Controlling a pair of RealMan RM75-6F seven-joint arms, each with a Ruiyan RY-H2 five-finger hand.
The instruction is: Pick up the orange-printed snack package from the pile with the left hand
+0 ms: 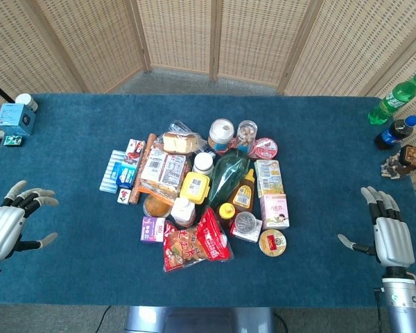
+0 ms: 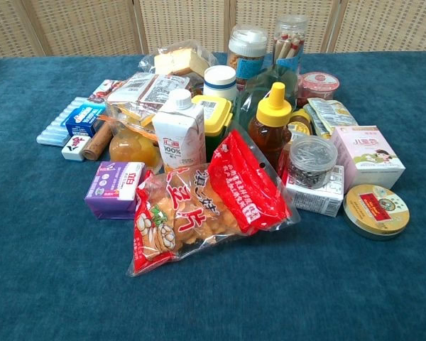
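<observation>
- Left hand [image 1: 10, 225] rests at the table's [image 1: 76, 270] 8 o'clock, fingers spread, holding nothing; right hand [image 1: 387, 229] likewise open-fingered at 4 o'clock.
- Orange-printed snack package [image 1: 156, 186] lies at the pile's 9 o'clock, partly under a flat labelled packet [image 1: 154, 166].
- Risk: pulling it could drag that packet or tip the jar of orange fruit [image 1: 154, 206] touching it.

Lighting: bright, even, from overhead; I read only short soft shadows under the pile on the blue table cloth [image 1: 312, 139]. Glare: small highlights on the red snack bag [image 2: 220, 202] film and on the green bottle [image 1: 398, 97] at far right. Focus: both views sharp enough for me to read labels; chest view softens slightly toward the far screens [image 2: 184, 21]. Distortion: my head view bows mildly at its edges.
</observation>
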